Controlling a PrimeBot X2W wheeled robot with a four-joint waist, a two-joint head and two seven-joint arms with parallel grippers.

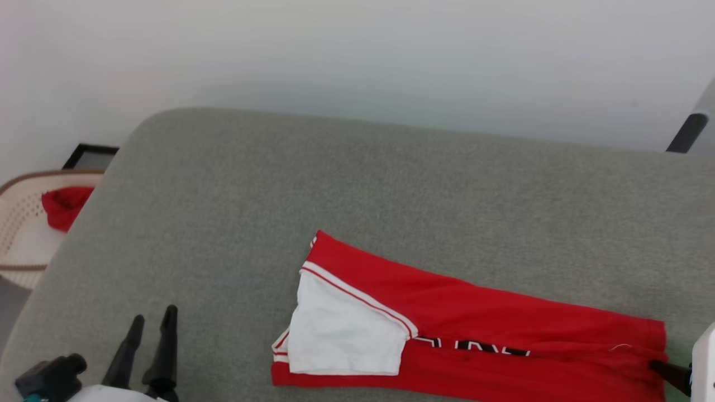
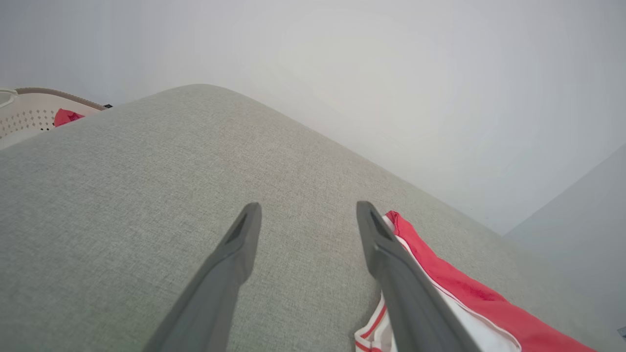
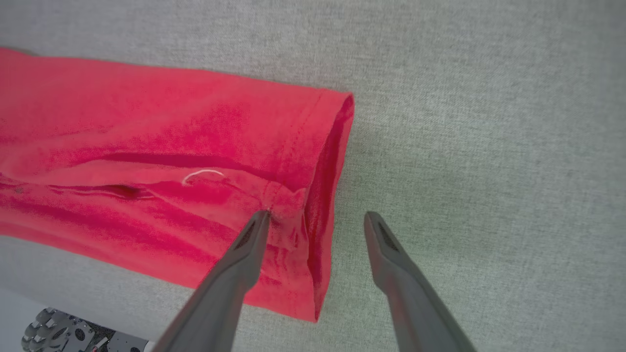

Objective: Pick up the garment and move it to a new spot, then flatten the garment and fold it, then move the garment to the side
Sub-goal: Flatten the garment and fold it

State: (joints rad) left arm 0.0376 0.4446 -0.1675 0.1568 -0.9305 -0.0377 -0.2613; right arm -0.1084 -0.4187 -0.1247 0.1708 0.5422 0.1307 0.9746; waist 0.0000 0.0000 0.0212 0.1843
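We see the garment [image 1: 475, 312] lying on the grey fabric surface [image 1: 279, 184], in its near right part. It is folded into a long red band, with a white sleeve on top at its left end. The right claw [image 3: 318, 215] is open wide and holds nothing. One of its fingertips [image 3: 261, 220] is above the red hem at the right end of the garment, and the other is over the bare grey fabric. The left claw [image 2: 308, 208] is also spread open and empty, near the sleeve end. A pale basket [image 1: 17, 223] with a red cloth [image 1: 64, 206] stands beside the surface on the left.
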